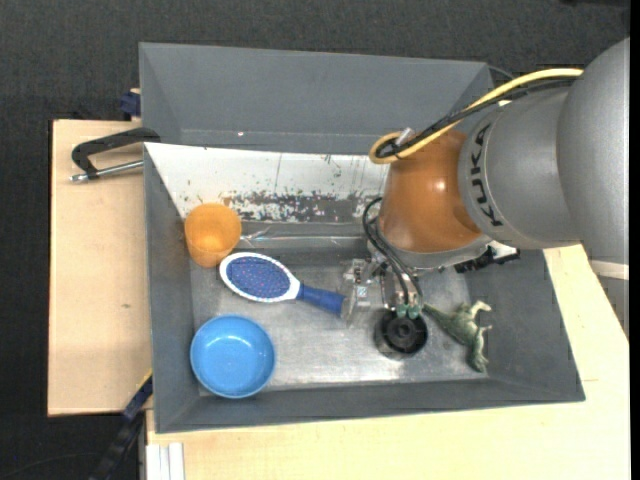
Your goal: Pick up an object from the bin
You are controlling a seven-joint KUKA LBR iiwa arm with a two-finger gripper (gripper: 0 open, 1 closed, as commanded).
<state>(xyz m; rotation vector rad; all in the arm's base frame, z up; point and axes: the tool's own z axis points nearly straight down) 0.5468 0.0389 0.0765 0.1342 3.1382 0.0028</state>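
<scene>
Tool (378, 290) stands at the handle end of the blue hairbrush (262, 277) lying in the middle of the bin (300, 98); whether it is spread or closed cannot be told. The brush is likely light, stiff, slick plastic, best taken by its narrow handle.

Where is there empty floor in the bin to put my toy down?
Bare floor lies at the front, between the blue bowl and the black round thing, and along the back between the orange cup and the gripper. It is crowded around the gripper, by the green dinosaur.
</scene>
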